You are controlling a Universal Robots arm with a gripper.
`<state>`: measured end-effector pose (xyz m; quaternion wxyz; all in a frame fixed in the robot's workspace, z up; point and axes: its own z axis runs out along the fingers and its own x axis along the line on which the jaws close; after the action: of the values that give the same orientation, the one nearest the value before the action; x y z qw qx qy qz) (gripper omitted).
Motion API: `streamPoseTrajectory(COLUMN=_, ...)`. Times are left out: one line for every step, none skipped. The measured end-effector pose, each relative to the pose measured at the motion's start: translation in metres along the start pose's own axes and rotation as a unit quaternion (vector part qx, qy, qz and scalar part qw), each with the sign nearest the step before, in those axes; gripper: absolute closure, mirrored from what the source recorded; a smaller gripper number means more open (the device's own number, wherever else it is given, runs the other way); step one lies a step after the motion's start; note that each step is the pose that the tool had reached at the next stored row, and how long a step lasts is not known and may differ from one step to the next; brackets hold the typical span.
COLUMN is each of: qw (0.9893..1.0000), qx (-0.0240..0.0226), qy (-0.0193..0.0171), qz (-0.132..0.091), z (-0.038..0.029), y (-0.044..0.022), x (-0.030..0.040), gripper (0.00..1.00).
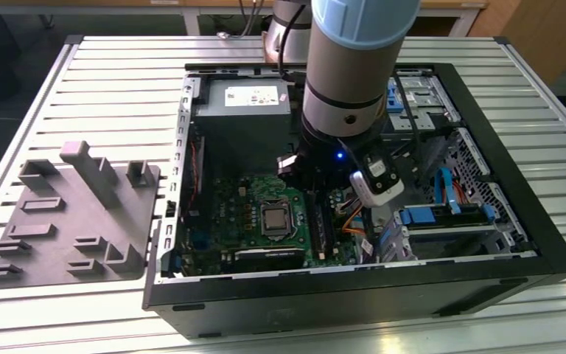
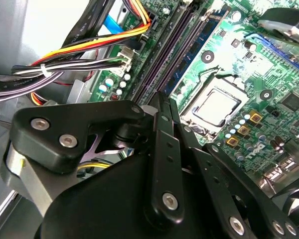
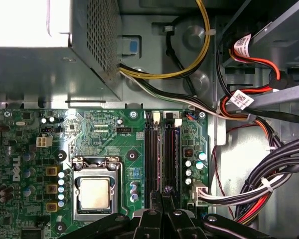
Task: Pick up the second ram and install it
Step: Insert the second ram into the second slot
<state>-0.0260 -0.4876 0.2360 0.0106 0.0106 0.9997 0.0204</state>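
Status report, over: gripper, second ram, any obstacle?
Gripper shut, low over the black memory slots. Second ram: cannot tell it from the slots. Cable bundle off to one side of the slots.

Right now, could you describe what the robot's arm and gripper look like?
The arm is a thick cylinder, pale blue on top and silver-grey below, with a small blue light and a black cable beside it. A white-and-black camera module hangs near its wrist. The gripper is matte black, built of jointed links fastened with silver screws.

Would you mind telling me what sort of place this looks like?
Probably a robotics lab or assembly test bench: an open computer case lies on a slatted aluminium table, beside a grey holder tray.
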Motion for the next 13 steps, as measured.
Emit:
streamPoseTrajectory(qw=1.0, qx=-0.0002, qy=0.0, qz=0.0, z=0.0002, y=0.0001, x=0.0, gripper=0.88)
streamPoseTrajectory(qw=1.0, qx=-0.0003, qy=-0.0001, qz=0.0, z=0.0004, y=0.0004, x=0.0, gripper=0.88)
streamPoseTrajectory(qw=1.0, qx=-0.0002, qy=0.0, qz=0.0, z=0.0004, y=0.0008, x=0.0, gripper=0.88)
streamPoseTrajectory(qw=1.0, qx=-0.0001, qy=0.0, qz=0.0, z=0.0005, y=0.0009, x=0.0, gripper=0.88)
streamPoseTrajectory(qw=1.0, qx=-0.0001, qy=0.0, qz=0.0, z=0.0006, y=0.001, x=0.0, gripper=0.88)
streamPoseTrajectory(qw=1.0, qx=0.0, qy=0.0001, qz=-0.001, z=0.0006, y=0.001, x=0.0, gripper=0.88)
streamPoseTrajectory(qw=1.0, qx=-0.0001, qy=0.0001, qz=-0.002, z=0.0007, y=0.001, x=0.0, gripper=0.88)
streamPoseTrajectory(qw=1.0, qx=-0.0002, qy=0.0001, qz=-0.003, z=0.0009, y=0.001, x=0.0, gripper=0.88)
streamPoseTrajectory(qw=1.0, qx=-0.0002, qy=0.0002, qz=-0.004, z=0.001, y=0.001, x=0.0, gripper=0.88)
streamPoseTrajectory(qw=1.0, qx=-0.0002, qy=0.0002, qz=-0.004, z=0.0009, y=0.001, x=0.0001, gripper=0.88)
streamPoseTrajectory(qw=1.0, qx=-0.0002, qy=0.0001, qz=-0.004, z=0.001, y=0.001, x=0.0, gripper=0.88)
streamPoseTrajectory(qw=1.0, qx=-0.0002, qy=0.0002, qz=-0.004, z=0.001, y=0.001, x=0.0001, gripper=0.88)
streamPoseTrajectory(qw=1.0, qx=-0.0002, qy=0.0001, qz=-0.004, z=0.0011, y=0.001, x=0.0, gripper=0.88)
